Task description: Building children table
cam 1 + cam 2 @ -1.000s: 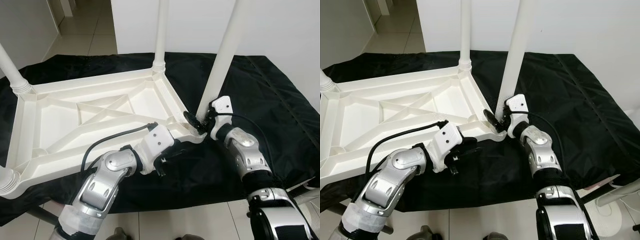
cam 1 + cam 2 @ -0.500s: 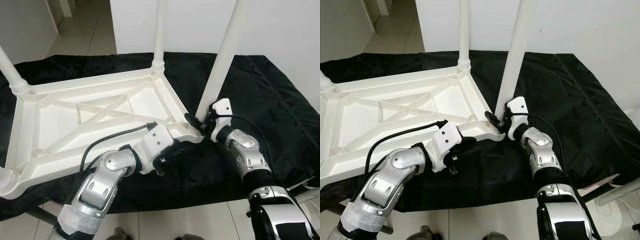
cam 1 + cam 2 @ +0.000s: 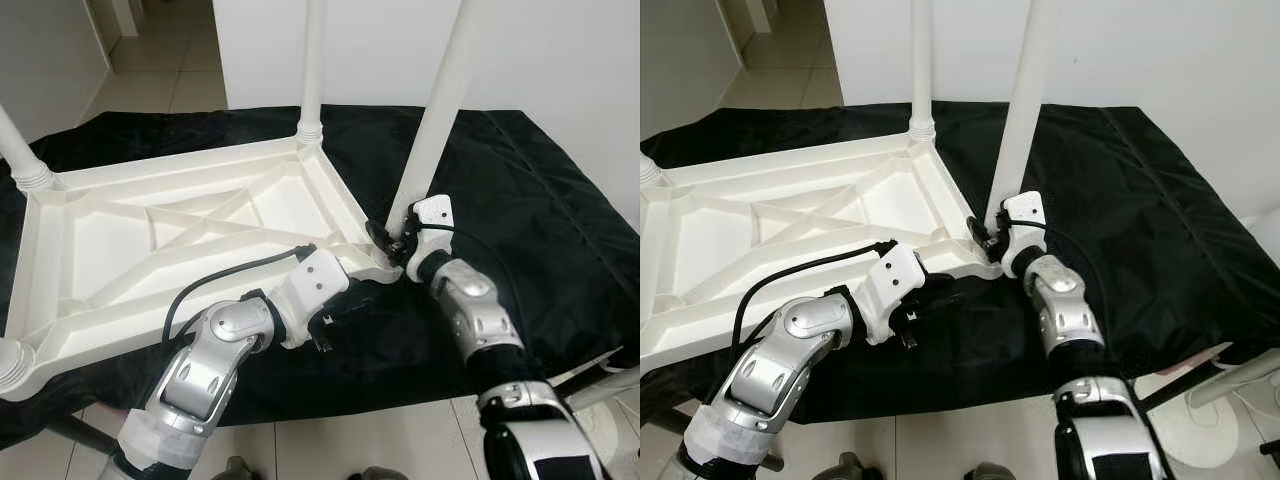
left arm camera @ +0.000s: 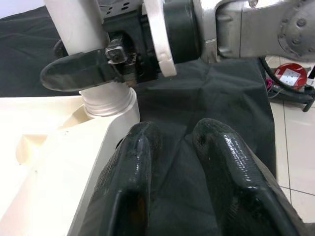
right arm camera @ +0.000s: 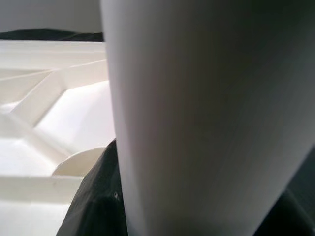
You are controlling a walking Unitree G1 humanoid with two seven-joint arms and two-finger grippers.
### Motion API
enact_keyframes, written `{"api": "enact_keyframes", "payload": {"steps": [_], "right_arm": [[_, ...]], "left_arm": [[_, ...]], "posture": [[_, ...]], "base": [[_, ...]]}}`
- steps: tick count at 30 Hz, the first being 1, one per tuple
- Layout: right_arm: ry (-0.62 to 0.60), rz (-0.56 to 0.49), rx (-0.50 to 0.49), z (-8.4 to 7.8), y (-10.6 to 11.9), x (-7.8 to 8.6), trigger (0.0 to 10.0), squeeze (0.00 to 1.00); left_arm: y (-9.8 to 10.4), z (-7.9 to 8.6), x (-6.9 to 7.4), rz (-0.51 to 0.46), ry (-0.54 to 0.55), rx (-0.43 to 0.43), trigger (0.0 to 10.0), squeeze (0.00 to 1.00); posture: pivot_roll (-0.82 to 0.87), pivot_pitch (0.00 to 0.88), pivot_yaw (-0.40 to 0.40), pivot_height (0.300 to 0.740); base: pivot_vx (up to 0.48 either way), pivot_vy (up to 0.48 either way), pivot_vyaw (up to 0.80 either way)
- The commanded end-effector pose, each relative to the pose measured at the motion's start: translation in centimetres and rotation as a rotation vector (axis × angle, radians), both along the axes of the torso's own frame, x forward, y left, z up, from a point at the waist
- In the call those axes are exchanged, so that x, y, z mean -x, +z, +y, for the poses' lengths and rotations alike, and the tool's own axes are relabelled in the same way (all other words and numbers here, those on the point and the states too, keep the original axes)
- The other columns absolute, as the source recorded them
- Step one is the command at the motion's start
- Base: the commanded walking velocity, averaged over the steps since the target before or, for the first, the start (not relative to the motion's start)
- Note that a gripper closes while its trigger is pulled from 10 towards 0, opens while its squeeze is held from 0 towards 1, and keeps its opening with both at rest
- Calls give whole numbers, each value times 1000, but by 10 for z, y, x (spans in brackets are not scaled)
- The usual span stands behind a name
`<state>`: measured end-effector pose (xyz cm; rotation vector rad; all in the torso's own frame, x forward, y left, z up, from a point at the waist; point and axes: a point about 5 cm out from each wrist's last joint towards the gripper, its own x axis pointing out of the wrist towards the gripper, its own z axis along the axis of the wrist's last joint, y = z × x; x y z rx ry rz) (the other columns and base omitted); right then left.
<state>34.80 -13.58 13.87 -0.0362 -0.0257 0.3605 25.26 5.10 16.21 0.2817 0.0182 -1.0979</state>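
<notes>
Left eye view: we see the upturned white table [image 3: 180,225] lying on the black-draped bench [image 3: 540,190], our right claw [image 3: 392,240] clamped around the near-right leg [image 3: 432,130] just above its socket. That leg leans about as much as a second ago. Our left claw [image 4: 174,162], fingers nearly together and empty, hovers above the cloth beside that corner.

White plastic table [image 3: 180,225] – upside down, legs [image 3: 440,110] upright.
</notes>
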Motion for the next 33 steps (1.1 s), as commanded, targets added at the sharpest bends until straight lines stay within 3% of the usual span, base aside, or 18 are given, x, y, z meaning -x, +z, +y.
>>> {"api": "enact_keyframes", "payload": {"steps": [1, 2, 3, 6, 8, 10, 12, 15, 23, 24, 33], "right_arm": [[-77, 76, -10, -1, -14, 3, 10000, 0], [-77, 76, -10, -1, -14, 3, 10000, 0], [-226, 90, -29, -1, -17, 6, 10000, 0], [-292, 96, -33, 0, -18, 8, 10000, 0], [-461, 89, -62, 4, -18, 17, 10000, 0], [-513, 86, -76, 6, -17, 21, 10000, 0], [-522, 99, -103, 14, -17, 25, 10000, 0], [-421, 74, -112, 35, -11, 29, 10000, 0], [-457, 51, -98, 29, -5, 28, 10000, 0], [-443, 35, -115, 28, -3, 28, 10000, 1000], [-412, -21, -149, 17, 3, 32, 10000, 1000]], "left_arm": [[2, 1, -1, -17, 60, 11, 10000, 0], [2, 1, -1, -17, 60, 11, 10000, 0], [1, 1, 1, -14, 60, 11, 10000, 0], [0, 0, 1, -13, 59, 12, 10000, 0], [0, -2, 2, -11, 59, 16, 10000, 0], [0, -2, 2, -11, 58, 17, 10000, 0], [0, -3, 2, -10, 58, 19, 10000, 0], [-1, -5, 3, -9, 49, 22, 10000, 0], [0, -6, 1, -18, 43, 18, 10000, 0], [0, -5, 1, -19, 45, 18, 10000, 0], [-2, -4, 3, -24, 44, 1, 10000, 0]], "posture": [[-84, 21, -11, 740], [-84, 21, -11, 740], [-82, 17, -19, 740], [-82, 17, -19, 740], [-82, 11, -26, 740], [-82, 11, -26, 740], [-87, 5, -29, 740], [-95, 0, -26, 740], [-91, 0, -29, 740], [-89, 0, -29, 740], [-87, 0, -31, 740]], "base": [[0, 0, 0], [0, 0, 0], [0, 0, 0], [0, 0, 0], [0, 0, 0], [0, 0, 0], [0, 0, 0], [0, 0, 0], [0, 0, 0], [0, 0, 0], [0, 0, 0]]}}
